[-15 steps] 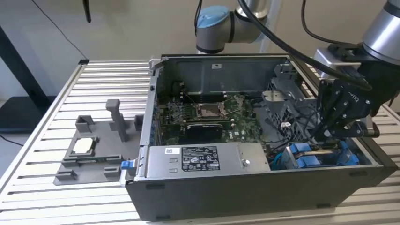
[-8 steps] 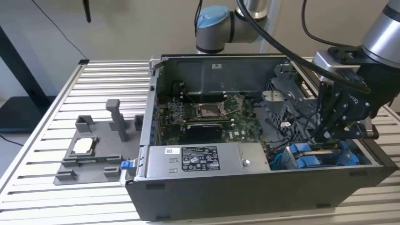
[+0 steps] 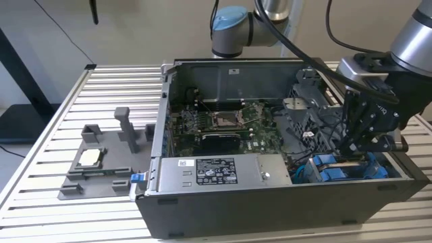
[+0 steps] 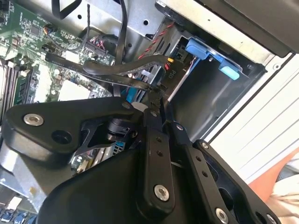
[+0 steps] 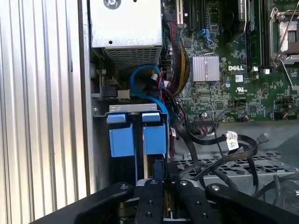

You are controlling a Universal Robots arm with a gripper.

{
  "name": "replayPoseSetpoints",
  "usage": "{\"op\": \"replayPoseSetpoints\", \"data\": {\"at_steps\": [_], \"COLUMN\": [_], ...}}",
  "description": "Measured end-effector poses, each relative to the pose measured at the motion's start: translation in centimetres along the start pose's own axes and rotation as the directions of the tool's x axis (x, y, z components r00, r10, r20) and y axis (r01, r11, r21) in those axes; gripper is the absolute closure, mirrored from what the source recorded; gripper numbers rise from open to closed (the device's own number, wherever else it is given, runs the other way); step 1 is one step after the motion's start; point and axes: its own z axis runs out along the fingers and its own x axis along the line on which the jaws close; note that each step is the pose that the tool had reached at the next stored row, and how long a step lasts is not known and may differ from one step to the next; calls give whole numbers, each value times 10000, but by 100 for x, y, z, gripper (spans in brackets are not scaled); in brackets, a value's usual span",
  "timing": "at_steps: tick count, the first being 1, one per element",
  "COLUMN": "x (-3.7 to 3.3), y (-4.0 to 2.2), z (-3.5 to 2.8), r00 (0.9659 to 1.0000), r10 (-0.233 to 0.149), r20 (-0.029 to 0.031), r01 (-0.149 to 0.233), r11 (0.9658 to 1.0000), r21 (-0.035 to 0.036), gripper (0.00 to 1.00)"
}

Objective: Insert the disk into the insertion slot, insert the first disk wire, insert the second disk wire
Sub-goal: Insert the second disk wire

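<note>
1. The case point(image 3: 270, 202) lay open on a slatted table point(image 3: 115, 91), with the arm point(image 3: 412, 40) reaching into it at the exterior view's right.
2. The gripper point(image 3: 361, 149) hung inside the case, directly above the slot point(image 5: 133, 108) at the case's near corner on the exterior view's right.
3. The disk point(image 3: 332, 173) sat in the slot. Its blue carrier showed there, and in the first wrist view two blue tabs stood side by side within the grey cage.
4. In the second wrist view, the fingers point(image 4: 154, 140) were drawn narrow, nearly together, and pinched the end of a flat black wire point(image 4: 117, 70).
5. That wire ran from the fingertips back towards the motherboard point(image 3: 223, 121). Its held end lay just beside the slot's open face, apart from the blue carrier.
6. A blue cable point(image 5: 145, 79) looped between the power supply point(image 3: 216, 172) and the slot. It touched the cage's top edge in the first wrist view.
7. Loose black cables point(image 5: 219, 158) lay across the perforated metal floor beside the slot.
8. The power supply occupied the case's near wall on the exterior view's left side, just beside the slot.
9. A grey fixture point(image 3: 101, 162) stood on the table outside the case, at the exterior view's left, well apart from the gripper.
</note>
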Motion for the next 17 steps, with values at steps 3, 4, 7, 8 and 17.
{"op": "replayPoseSetpoints", "data": {"at_steps": [3, 4, 7, 8, 17], "x": [1, 1, 1, 1, 5], "y": [-2, -2, -5, -5, -13], "z": [11, 13, 22, 25, 68], "r00": [10000, 10000, 10000, 9999, 9998], "r10": [32, 45, 87, 102, 214], "r20": [2, 3, 5, 7, 12], "r01": [-32, -45, -87, -102, -214], "r11": [10000, 10000, 10000, 9999, 9998], "r21": [1, 2, 4, 4, 9], "gripper": [84, 84, 84, 84, 84]}}
